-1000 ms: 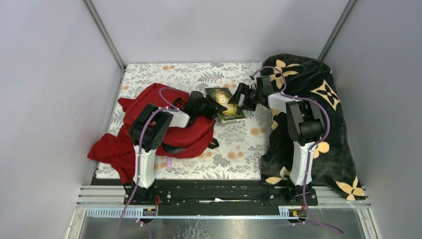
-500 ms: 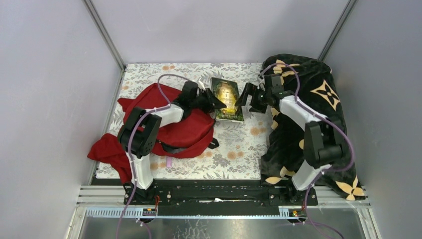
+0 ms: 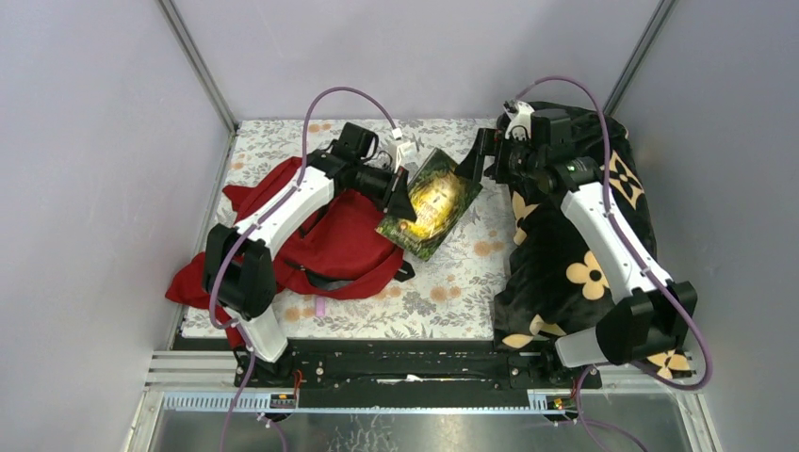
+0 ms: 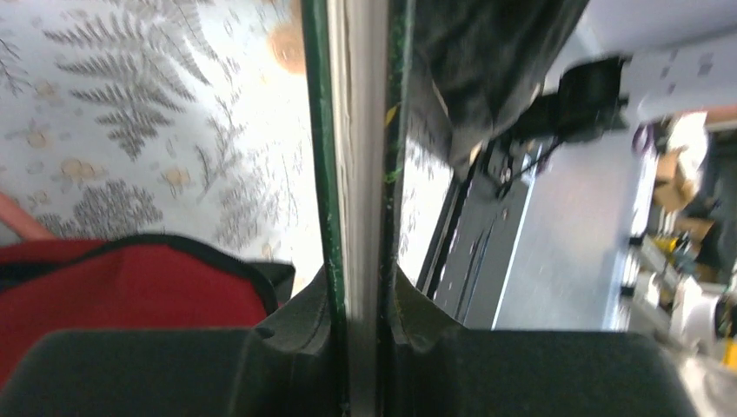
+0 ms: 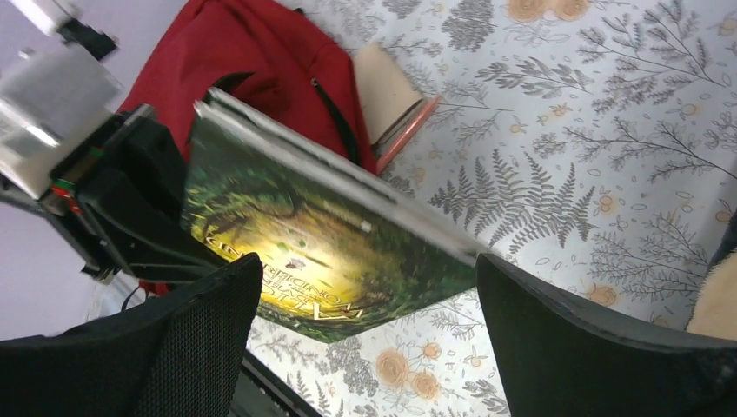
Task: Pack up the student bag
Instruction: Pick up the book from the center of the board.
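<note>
- My left claw (image 4: pixel 356 306) is pinching the book (image 3: pixel 432 202) by its edge; the green-and-gold cover is tilted.
- My right claw (image 3: pixel 474 167) is spread wide, just beside the book's far-right corner; I cannot tell whether it touches.
- The student bag (image 3: pixel 332 243) lies on the left of the bench (image 3: pixel 452 275), just left of the book.
- A black blanket (image 3: pixel 556 256) covers the right side.

The student bag (image 3: pixel 339 240) lies at the left of the tabletop (image 3: pixel 452 282), the blanket (image 3: pixel 556 273) along its right edge. Between them the book (image 3: pixel 435 205) tilts in my left hand (image 3: pixel 399 188), my right hand (image 3: pixel 478 168) just beyond its far corner.
</note>
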